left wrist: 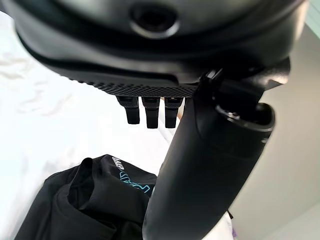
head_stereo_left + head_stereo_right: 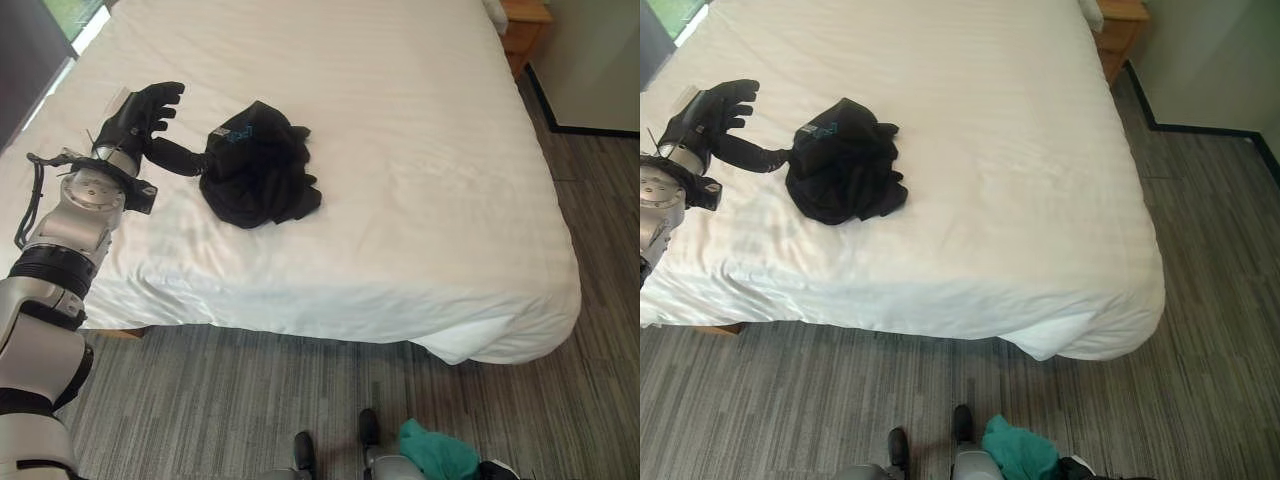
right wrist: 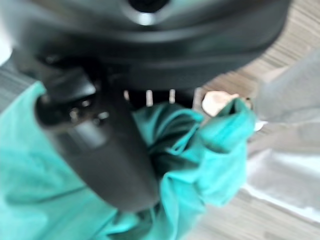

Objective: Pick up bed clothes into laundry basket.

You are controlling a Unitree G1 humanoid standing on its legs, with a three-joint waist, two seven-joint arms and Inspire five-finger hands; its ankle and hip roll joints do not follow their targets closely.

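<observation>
The left hand [image 2: 150, 108], fingers spread and thumb touching the black garment [image 2: 258, 165] beside it, readies a grasp, while the right hand [image 3: 100, 145] clutches teal cloth [image 3: 200, 150].

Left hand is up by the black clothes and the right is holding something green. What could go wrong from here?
1. The left hand is open beside the black garment, with the thumb at its edge. Closing there may catch just a fold, so the bundle could unroll and trail.
2. The right hand is curled round a teal cloth that hangs loose near the floor; it could slip or snag while the robot reaches.
</observation>
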